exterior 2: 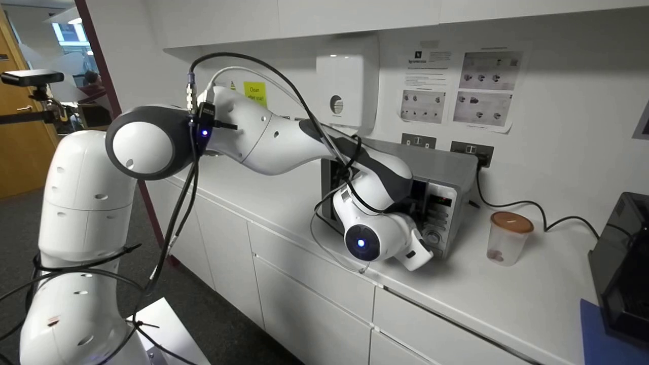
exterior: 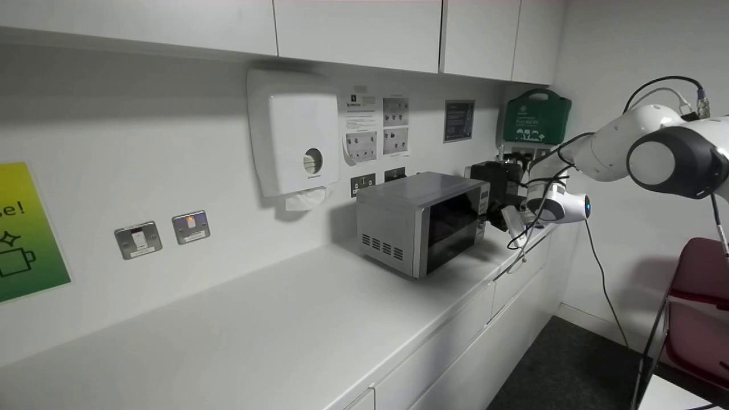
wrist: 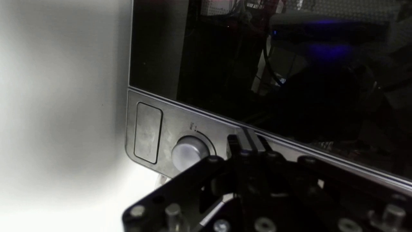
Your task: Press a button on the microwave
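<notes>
The grey-silver microwave [exterior: 393,213] [exterior 2: 451,162] stands on the white counter; in an exterior view its front is partly covered by my arm. Its dark glass window [wrist: 219,71] fills the upper right of the wrist view. The control panel shows a round dial [wrist: 189,153] and a rectangular outlined button [wrist: 148,133]. My gripper [wrist: 248,132] has its fingers together with nothing between them. The fingertips are over the panel beside the dial, near the window's edge strip. I cannot tell whether they touch. The buttons past the dial are hidden behind the gripper in the wrist view.
A clear container with an orange-brown lid [exterior 2: 509,241] and a black appliance [exterior 2: 626,263] stand on the counter beside the microwave. A white towel dispenser [exterior: 302,136] hangs on the wall. Cables hang from my arm by the counter's front edge.
</notes>
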